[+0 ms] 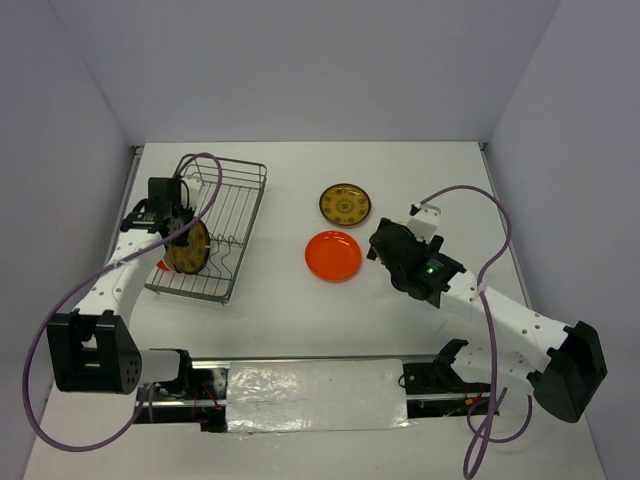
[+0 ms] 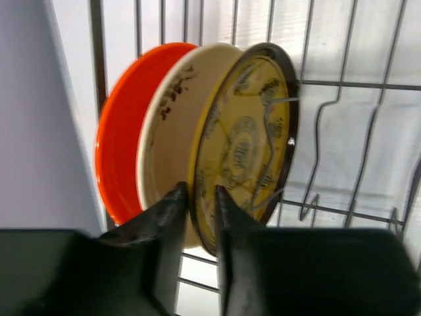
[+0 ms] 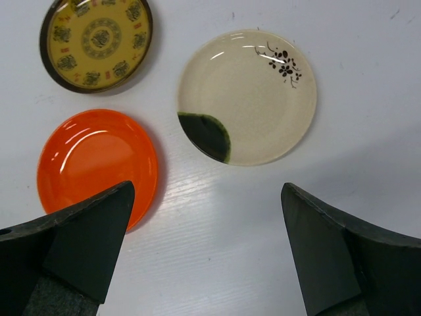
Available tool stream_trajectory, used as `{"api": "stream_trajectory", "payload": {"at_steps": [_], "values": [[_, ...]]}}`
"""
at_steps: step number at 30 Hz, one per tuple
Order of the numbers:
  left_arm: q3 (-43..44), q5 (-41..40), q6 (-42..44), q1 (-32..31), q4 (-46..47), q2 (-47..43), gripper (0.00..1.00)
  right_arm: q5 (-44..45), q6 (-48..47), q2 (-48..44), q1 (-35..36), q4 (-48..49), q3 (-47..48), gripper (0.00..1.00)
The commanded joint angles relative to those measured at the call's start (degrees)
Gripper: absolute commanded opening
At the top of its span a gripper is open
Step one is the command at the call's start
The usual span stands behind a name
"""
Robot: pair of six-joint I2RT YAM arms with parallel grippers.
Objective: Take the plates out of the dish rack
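Top view: the left gripper [image 1: 178, 225] was over the left side of the dish rack [image 1: 232, 163]. Well right of the rack, an unloaded gold plate [image 1: 345, 205] and an unloaded orange plate [image 1: 333, 256] lay on the worktop [image 1: 280, 310], with the right gripper [image 1: 382, 245] to their right.

Left wrist: the fingers [image 2: 168, 214] were clenched on the rim of the racked gold plate [image 2: 247, 145], which stood in the rack against the racked cream plate [image 2: 171, 125] and the racked orange plate [image 2: 122, 131]. The next move probably called for letting go of the plate by the divider wire [image 2: 276, 104] (it crossed the plate's face).

Right wrist: the fingers were spread and empty above an unloaded cream plate [image 3: 247, 95].
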Motion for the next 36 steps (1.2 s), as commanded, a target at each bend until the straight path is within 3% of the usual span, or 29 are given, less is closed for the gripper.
{"api": "stream_trajectory", "payload": {"at_steps": [1,2,6,13,15,16,17,20,21,24,29,34,36], "values": [[0.49,-1.49,-1.82,0.1,2.37,0.2,0.32,5.34,2.23,-2.1,2.4,-3.68,4.35,1.0],[0.76,-1.32,-1.91,0.1,2.2,0.12,0.23,5.69,2.32,-2.54,2.93,-4.04,4.53,1.0],[3.56,-0.61,-2.0,0.1,-0.52,-1.11,0.05,6.57,2.93,-3.68,4.6,-5.1,5.5,1.0],[12.61,1.49,-0.16,0.1,-7.46,-7.52,0.0,3.5,1.44,-4.13,6.62,-0.72,5.5,1.0],[16.74,2.63,1.16,0.1,-9.57,-8.4,0.0,-0.36,-1.96,-3.69,7.41,2.79,5.5,1.0],[18.06,4.03,1.43,0.1,-11.32,-8.93,0.0,-2.64,-4.16,-3.34,7.68,8.99,5.06,1.0],[20.51,5.35,1.87,0.1,-12.38,-9.8,0.0,-9.71,-8.97,-3.16,7.94,12.97,4.63,1.0],[24.56,15.01,2.57,0.1,-17.13,-11.57,0.0,-24.93,-17.07,-2.02,7.94,30.8,2.6,1.0],[25.27,17.99,2.66,0.1,-18.1,-11.92,0.0,-35.16,-18.06,-1.58,8.03,39.55,1.9,1.0],[26.86,30.74,3.01,0.1,-21.88,-12.98,0.0,-48.92,-19.04,1.49,8.29,49.02,2.5,1.0],[26.6,51.8,5.3,0.1,-25.84,-13.59,0.0,-54.33,-18.16,7.46,8.38,56.94,6.2,1.0],[26.69,62.92,6.44,0.1,-27.77,-13.24,0.0,-56.19,-16.67,14.06,9.0,58.18,10.33,0.97],[26.51,64.77,6.09,0.1,-27.6,-12.98,0.0,-56.79,-16.49,15.9,9.17,59.22,11.21,0.91]]}}
